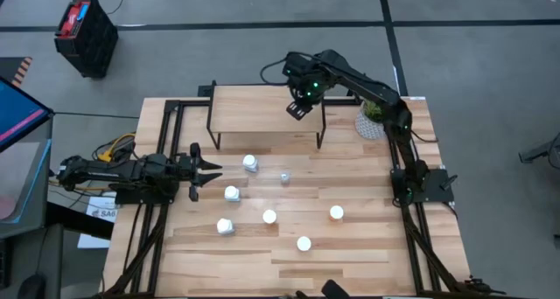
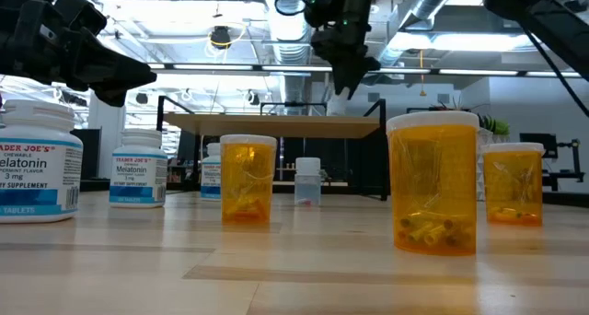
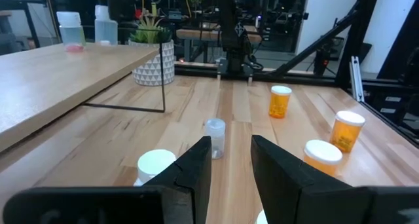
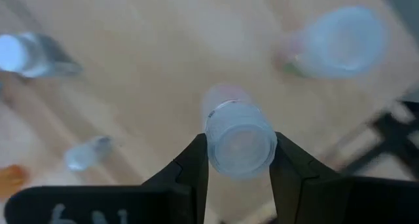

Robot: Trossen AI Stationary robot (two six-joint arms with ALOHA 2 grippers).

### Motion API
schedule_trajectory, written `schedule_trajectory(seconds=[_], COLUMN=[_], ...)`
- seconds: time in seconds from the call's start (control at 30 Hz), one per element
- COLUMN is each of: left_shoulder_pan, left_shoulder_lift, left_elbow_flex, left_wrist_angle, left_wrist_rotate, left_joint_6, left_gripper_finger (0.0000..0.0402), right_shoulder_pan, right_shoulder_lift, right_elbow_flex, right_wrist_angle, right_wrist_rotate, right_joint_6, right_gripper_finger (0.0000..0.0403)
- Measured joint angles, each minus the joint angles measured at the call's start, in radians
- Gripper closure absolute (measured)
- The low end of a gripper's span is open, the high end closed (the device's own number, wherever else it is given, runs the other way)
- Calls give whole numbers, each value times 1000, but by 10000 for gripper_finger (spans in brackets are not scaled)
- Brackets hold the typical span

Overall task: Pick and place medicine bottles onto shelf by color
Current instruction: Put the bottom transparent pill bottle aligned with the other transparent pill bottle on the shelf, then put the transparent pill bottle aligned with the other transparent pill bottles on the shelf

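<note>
Right wrist view: a clear pale-blue bottle (image 4: 239,143) is seen clamped between the right gripper (image 4: 239,160) jaws, cap end toward the camera.
Position: the bottle is held above the shelf (image 1: 262,108), upper centre of the high view.
Handling: judged light, stiff, smooth plastic; slip is likely, so the round body is best gripped mid-height.
Left gripper (image 1: 203,170): parked at the desk (image 1: 350,255) left edge, jaws slightly parted, nothing held.
Remaining bottles: seven are scattered on the desk.
</note>
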Motion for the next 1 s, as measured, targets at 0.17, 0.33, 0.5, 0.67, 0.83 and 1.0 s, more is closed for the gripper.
schedule_trajectory(seconds=[0.17,0.33,0.5,0.67,0.83,1.0], left_shoulder_pan=[0,0,0,0,0,0], left_shoulder_lift=[0,0,0,0,0,0], left_elbow_flex=[0,0,0,0,0,0], left_wrist_angle=[0,0,0,0,0,0], left_wrist_rotate=[1,0,0,0,0,0], left_joint_6=[-23,-23,-41,-41,-41,-41], left_gripper_finger=[305,305,305,305,305,305], right_shoulder_pan=[8,8,12,14,14,15], right_shoulder_lift=[-3,-2,6,5,3,3], right_elbow_flex=[-2,-2,-2,-2,-2,-2], right_wrist_angle=[-15,-14,-7,-6,-7,-5], right_wrist_rotate=[60,59,57,56,56,55], right_joint_6=[1,1,-7,-6,1,22], right_gripper_finger=[279,279,253,197,163,160])
